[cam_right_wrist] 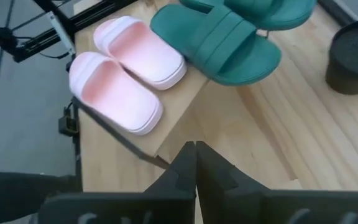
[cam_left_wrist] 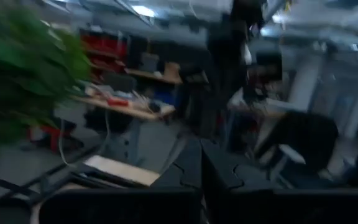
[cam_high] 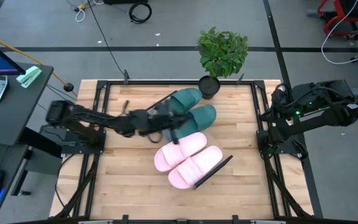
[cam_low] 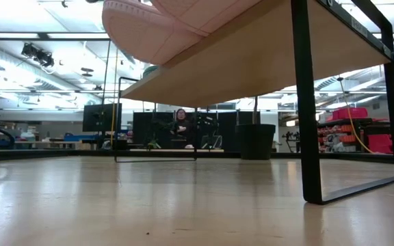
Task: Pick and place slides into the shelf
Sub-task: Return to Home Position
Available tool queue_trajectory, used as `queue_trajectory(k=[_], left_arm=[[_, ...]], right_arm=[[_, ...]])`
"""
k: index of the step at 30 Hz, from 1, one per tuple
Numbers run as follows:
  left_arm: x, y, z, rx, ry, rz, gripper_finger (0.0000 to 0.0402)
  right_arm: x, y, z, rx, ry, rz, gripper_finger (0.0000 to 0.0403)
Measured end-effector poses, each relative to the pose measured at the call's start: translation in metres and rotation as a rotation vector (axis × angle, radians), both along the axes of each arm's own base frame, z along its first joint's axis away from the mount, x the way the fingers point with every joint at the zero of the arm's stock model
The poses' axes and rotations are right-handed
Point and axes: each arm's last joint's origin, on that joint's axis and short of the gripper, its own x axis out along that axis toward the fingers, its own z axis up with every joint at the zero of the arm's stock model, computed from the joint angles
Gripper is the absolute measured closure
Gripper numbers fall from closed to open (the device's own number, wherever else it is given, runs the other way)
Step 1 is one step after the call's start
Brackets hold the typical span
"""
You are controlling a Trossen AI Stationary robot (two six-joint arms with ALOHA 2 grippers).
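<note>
Light-wood shelf [cam_right_wrist: 182,118] carrying all four slides, set diagonally on the slatted worktop [cam_high: 123,180]. The left hand [cam_high: 169,119] is reached out over the middle of the worktop. Its fingers appear pressed together with nothing between them, though its wrist view is blurred. The two teal slides [cam_high: 201,117] lie side by side just ahead of this hand, at the shelf end nearer the potted plant [cam_high: 221,53]. The two pink slides [cam_high: 180,149] lie close beside this hand, next to the teal pair, at the shelf's other end. A thin black bar [cam_high: 213,169] closes that end just past the outer pink slide.

The right hand [cam_right_wrist: 196,158] is drawn back at the worktop's right edge, fingers pressed together and gripping nothing. From it, all four slides lie ahead and below, well apart from its fingertips, with the pink pair to one side and the teal pair to the other.

Seen from worktop height, the shelf stands raised on its black bar frame and one pink slide overhangs the board's edge. A seated person [cam_low: 181,126] shows in the room beyond.
</note>
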Motion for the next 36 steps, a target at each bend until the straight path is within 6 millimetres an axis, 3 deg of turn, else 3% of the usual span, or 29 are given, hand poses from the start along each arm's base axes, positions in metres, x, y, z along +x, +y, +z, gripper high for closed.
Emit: queue_trajectory(k=[3,12,29,36], left_arm=[[-0.034,0.005,0.004,-0.016,-0.056,0.056,0.0397],[-0.112,0.013,-0.021,-0.026,-0.169,0.108,0.0398],[-0.199,0.023,-0.047,-0.026,-0.286,0.15,0.0399],[-0.223,0.025,-0.054,-0.006,-0.342,0.164,0.04]], right_arm=[[0.0,-0.001,0.0,-0.023,-0.002,-0.02,0.0398],[0.0,-0.003,0.0,-0.05,-0.009,-0.09,0.0399],[0.0,-0.005,0.001,-0.019,-0.022,-0.229,0.0401],[0.0,-0.005,0.001,-0.001,-0.023,-0.245,0.0401]])
